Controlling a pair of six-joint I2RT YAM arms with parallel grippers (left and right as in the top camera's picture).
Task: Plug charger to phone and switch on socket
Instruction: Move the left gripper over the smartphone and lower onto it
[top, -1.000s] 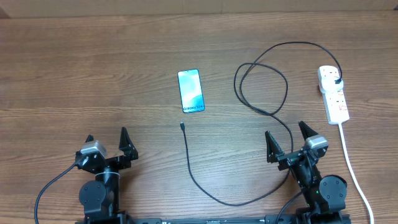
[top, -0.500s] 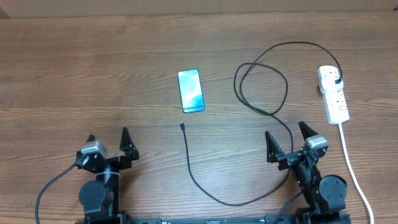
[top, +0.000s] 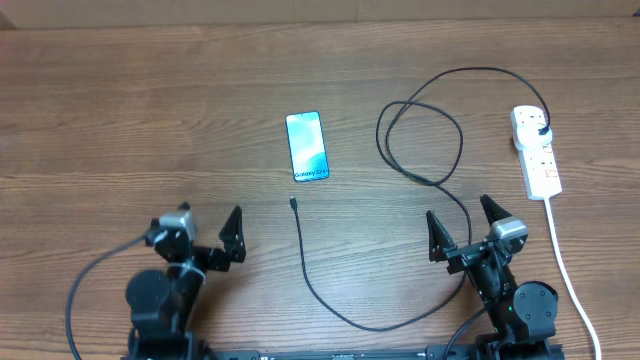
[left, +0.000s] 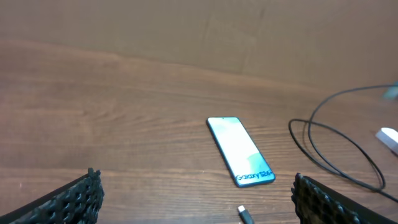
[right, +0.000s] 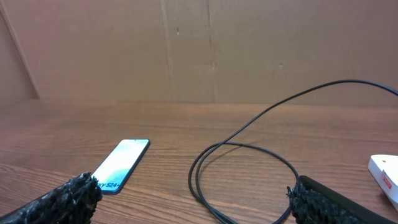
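My table (top: 120, 110) is brown wood, grained and matt. The phone (top: 306, 146) at twelve o'clock has a glossy screen. The charger (top: 298, 228) looks smooth matt black, and the socket (top: 537, 155) at two o'clock is smooth white plastic. My finger pads (left: 71, 199) are rough, knobbly black.

Phone (top: 307, 146) near free charger connector (top: 293, 204)

Through my left wrist camera, the white rounded power strip (left: 389, 135) is a blurred sliver cut by the right edge. Overhead, its red switches (top: 543, 160) are too small to read, and its white cord (top: 574, 290) runs off the bottom edge.
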